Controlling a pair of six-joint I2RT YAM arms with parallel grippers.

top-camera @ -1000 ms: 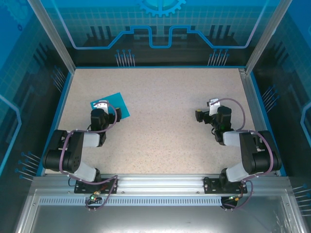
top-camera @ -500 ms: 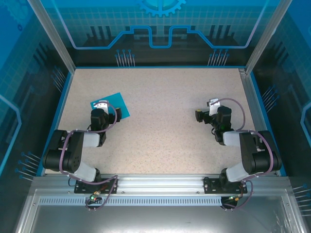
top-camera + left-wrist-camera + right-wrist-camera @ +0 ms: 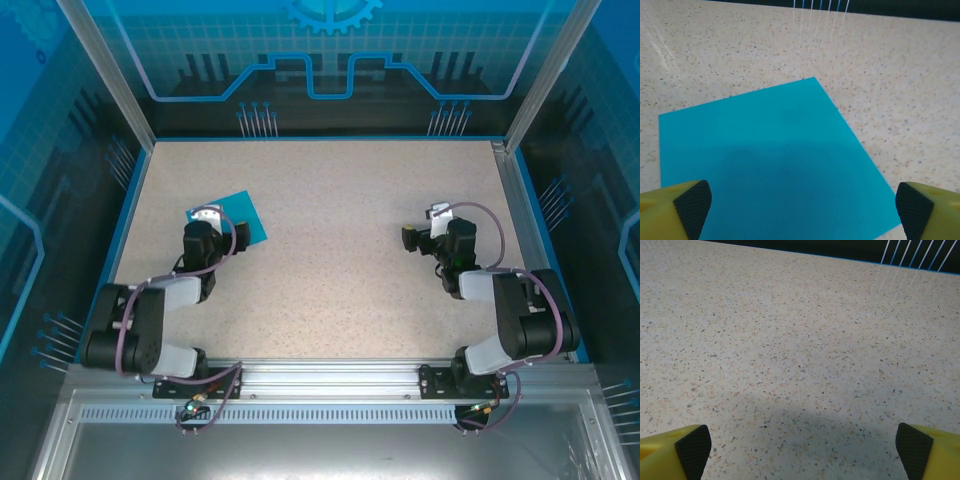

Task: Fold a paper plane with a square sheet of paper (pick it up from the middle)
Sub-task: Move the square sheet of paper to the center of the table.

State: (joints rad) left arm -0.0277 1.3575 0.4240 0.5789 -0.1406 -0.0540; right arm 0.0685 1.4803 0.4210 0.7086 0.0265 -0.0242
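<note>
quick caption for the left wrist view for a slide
Open left claw above a flat, unfolded teal paper sheet on the speckled table.

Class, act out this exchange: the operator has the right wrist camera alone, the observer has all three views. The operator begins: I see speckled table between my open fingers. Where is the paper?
Observer: The square sheet of paper lies on the left half of the table, well away from the right gripper.
Operator: Is anything holding it?
Observer: No. The left gripper is open, with its fingers wide apart at either side of the sheet's near part.
Operator: Any folds yet?
Observer: None that I can see. In the left wrist view the sheet lies flat and uncreased.
</note>
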